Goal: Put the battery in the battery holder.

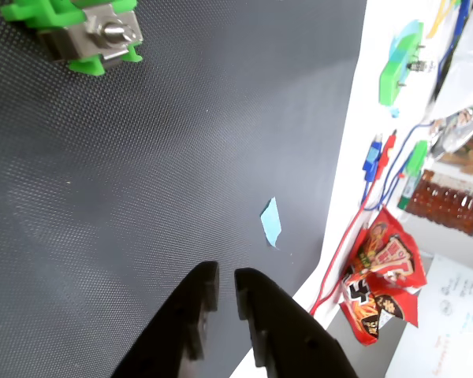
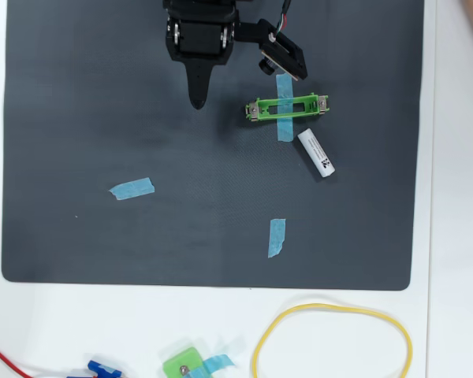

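Observation:
In the overhead view the white battery (image 2: 316, 153) lies on the dark mat, just below and right of the narrow green battery holder (image 2: 260, 109), which has blue tape across its middle. My gripper (image 2: 197, 101) hangs over the mat to the left of the holder, apart from both, shut and empty. In the wrist view the black fingers (image 1: 226, 277) nearly touch, with nothing between them. One end of the holder (image 1: 94, 35), with its silver screw, shows at the top left. The battery is out of the wrist view.
Blue tape strips (image 2: 132, 189) (image 2: 277, 237) lie on the mat (image 2: 63, 118). Below it on the white table are a small green block (image 2: 185, 365), a yellow cable loop (image 2: 331, 342) and red wire (image 2: 4, 354). The wrist view shows a red snack bag (image 1: 382, 276).

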`<state>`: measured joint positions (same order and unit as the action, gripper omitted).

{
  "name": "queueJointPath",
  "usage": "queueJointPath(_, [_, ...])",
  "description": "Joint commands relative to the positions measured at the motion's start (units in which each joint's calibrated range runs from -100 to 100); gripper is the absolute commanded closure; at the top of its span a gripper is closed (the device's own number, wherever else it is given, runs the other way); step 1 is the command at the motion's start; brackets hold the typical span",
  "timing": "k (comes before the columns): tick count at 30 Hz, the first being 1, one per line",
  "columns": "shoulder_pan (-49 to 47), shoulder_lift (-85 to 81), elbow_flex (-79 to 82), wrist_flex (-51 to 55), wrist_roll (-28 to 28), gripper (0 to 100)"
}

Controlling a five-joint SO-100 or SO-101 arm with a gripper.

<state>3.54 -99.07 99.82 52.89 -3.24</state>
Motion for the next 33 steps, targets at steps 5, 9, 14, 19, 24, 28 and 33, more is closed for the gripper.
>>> queueJointPath(5, [-0.7,-0.4,0.2,-0.7,0.2,100])
queueJointPath(9, [-0.7,-0.4,0.2,-0.7,0.2,100])
queueJointPath(14, [-0.6,-0.4,0.2,-0.7,-0.1,100])
queueJointPath(19, [-0.6,-0.4,0.2,-0.7,-0.1,100])
queueJointPath(24, [-0.6,-0.4,0.2,-0.7,-0.1,100])
queueJointPath(28, [-0.5,-0.4,0.2,-0.7,-0.1,100])
queueJointPath(33, [-0.4,-0.4,0.2,-0.7,-0.2,100])
